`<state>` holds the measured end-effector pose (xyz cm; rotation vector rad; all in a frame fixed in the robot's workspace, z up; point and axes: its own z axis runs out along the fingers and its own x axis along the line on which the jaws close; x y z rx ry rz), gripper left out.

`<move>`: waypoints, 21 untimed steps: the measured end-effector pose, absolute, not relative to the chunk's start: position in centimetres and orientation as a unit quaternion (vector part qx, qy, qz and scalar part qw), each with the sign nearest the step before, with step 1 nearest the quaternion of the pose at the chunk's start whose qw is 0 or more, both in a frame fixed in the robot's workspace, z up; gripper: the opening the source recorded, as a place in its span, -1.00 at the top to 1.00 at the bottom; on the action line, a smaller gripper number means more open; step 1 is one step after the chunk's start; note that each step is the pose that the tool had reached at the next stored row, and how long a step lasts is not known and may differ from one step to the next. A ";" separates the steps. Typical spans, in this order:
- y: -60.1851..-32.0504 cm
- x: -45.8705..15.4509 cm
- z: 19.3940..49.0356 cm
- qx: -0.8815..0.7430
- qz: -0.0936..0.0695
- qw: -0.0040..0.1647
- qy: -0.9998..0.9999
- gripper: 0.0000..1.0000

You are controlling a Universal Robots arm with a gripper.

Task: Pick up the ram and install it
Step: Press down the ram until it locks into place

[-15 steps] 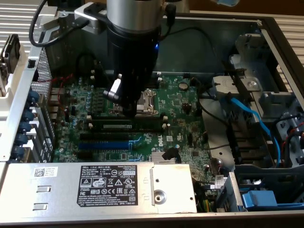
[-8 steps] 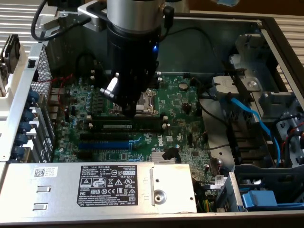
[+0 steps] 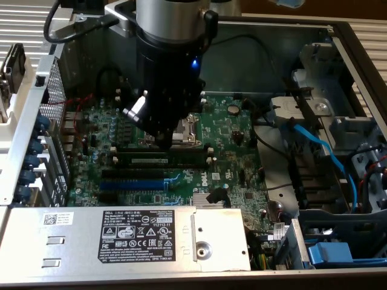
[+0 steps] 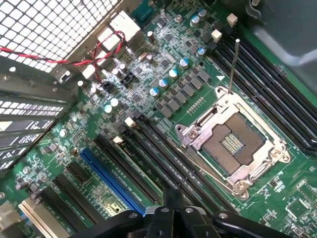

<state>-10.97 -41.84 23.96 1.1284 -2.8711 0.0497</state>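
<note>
The robot arm point(image 3: 166, 60) points straight down into an open computer case point(image 3: 338, 36), its gripper point(image 4: 172, 210) closed with nothing visibly held, low over the motherboard's point(image 4: 173, 74) black memory slots point(image 4: 163, 153). Just on the near side of the gripper, the ram point(image 3: 163, 162), a dark green stick with a white label, stands seated in a slot beside the processor socket point(image 4: 235, 144).
</note>
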 end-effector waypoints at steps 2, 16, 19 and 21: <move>-41.8 -11.0 23.9 0.350 0.016 0.028 -0.936 0.80; -41.8 -11.0 23.8 0.241 0.012 0.030 -0.970 0.80; -41.8 -11.0 23.8 0.217 0.012 0.030 -0.976 0.80; -41.8 -11.0 23.7 0.201 0.011 0.031 -0.979 0.80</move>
